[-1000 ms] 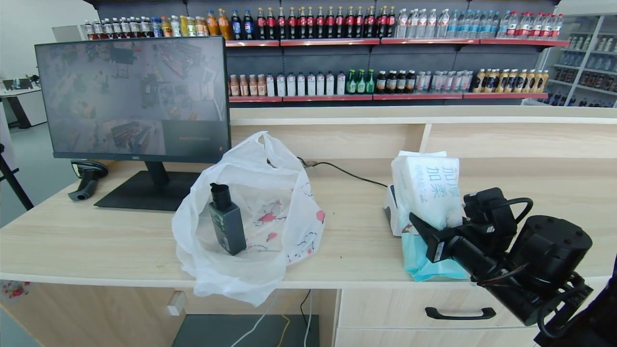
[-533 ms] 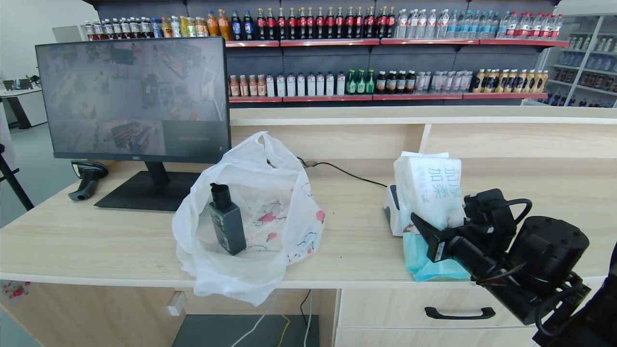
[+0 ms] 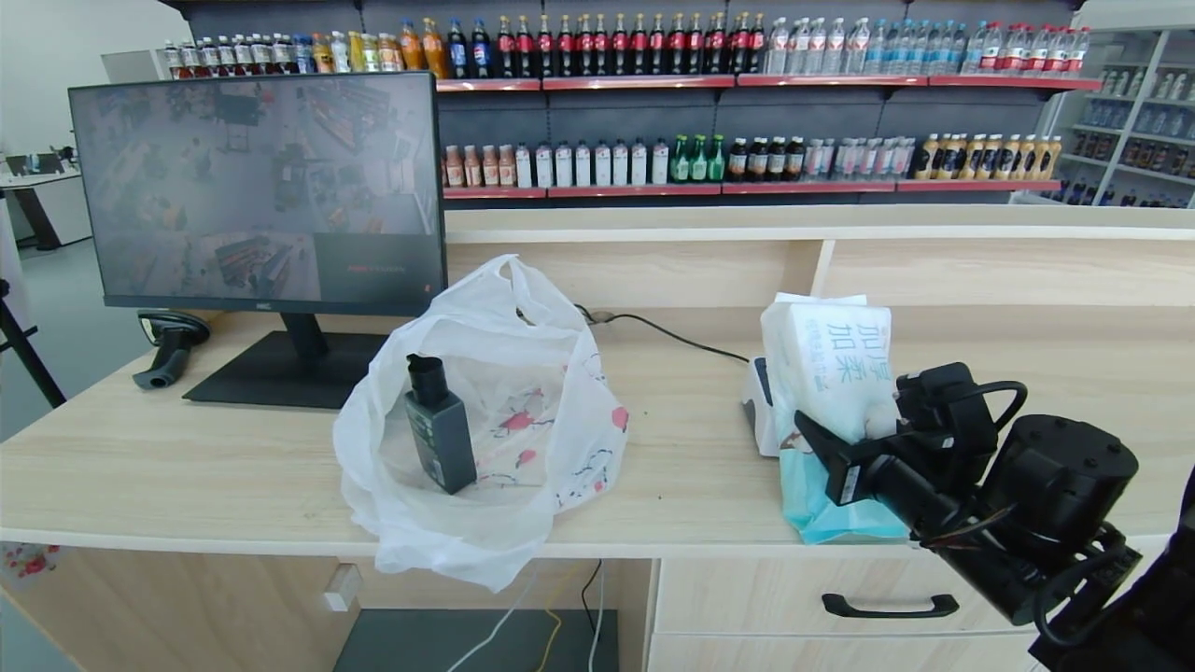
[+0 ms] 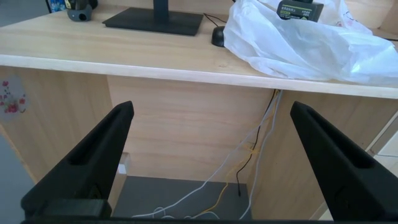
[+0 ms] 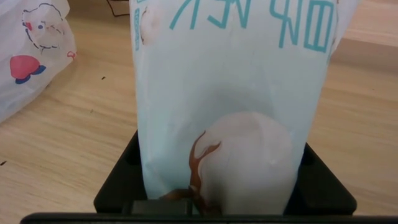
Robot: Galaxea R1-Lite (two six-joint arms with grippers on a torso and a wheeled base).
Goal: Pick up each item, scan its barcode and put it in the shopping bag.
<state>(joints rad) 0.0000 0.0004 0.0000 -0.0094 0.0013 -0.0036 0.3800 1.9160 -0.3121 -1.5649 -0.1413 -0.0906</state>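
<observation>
The shopping bag (image 3: pixel 551 420) has to its left, at the counter's (image 3: pixel 691 467) rear left corner, a dark handheld scanner (image 3: pixel 168 350) lying beside the foot of a monitor (image 3: pixel 257 187). We find the left gripper (image 4: pixel 211 155) lower down, in front of the cabinet panel beneath the counter's front edge, its jaws spread wide with nothing between them; thin cables (image 4: pixel 261 143) hang in the opening past it. The bag itself, white and crumpled with red prints, sits left of the counter's middle and droops over the front edge. A dark bottle (image 3: pixel 439 434) with a pump top lies on its side inside it. From behind the bag a black cord (image 3: pixel 653 329) runs along the rear of the surface toward a white device (image 3: pixel 758 406) right of centre. Just beside that device, on its right, we see the tissue pack (image 3: pixel 831 364), upright and near the front edge, white above and teal at its lower end. The right gripper (image 3: pixel 845 439) has its jaws closed on the pack's lower half, one black finger (image 5: pixel 118 180) on each side. We cannot tell whether the pack touches the surface
</observation>
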